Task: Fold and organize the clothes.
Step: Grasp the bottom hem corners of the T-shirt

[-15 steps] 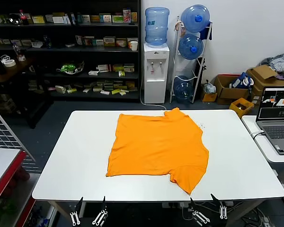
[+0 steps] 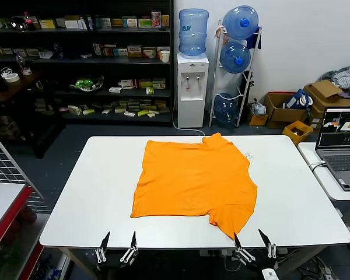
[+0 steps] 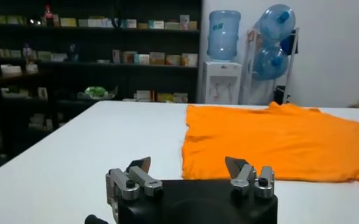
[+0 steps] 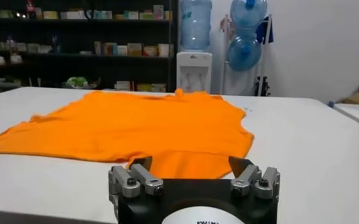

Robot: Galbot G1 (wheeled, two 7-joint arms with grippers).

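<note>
T-shirt: the orange T-shirt (image 2: 193, 182) lies spread flat, plain side up, on the middle of the white table (image 2: 93, 198), one sleeve pointing toward the near edge.
Left pincer: the left pincer (image 2: 117, 245) hovers at the table's near edge, jaws spread, holding nothing, apart from the shirt.
Right pincer: the right pincer (image 2: 252, 242) waits at the near edge, released, seemingly just short of the near sleeve.
Side: a laptop (image 2: 340, 146) sits on the neighbouring table.

bright even overhead light, soft shadows, dim shelves (image 2: 76, 58), wrist views slightly soft
</note>
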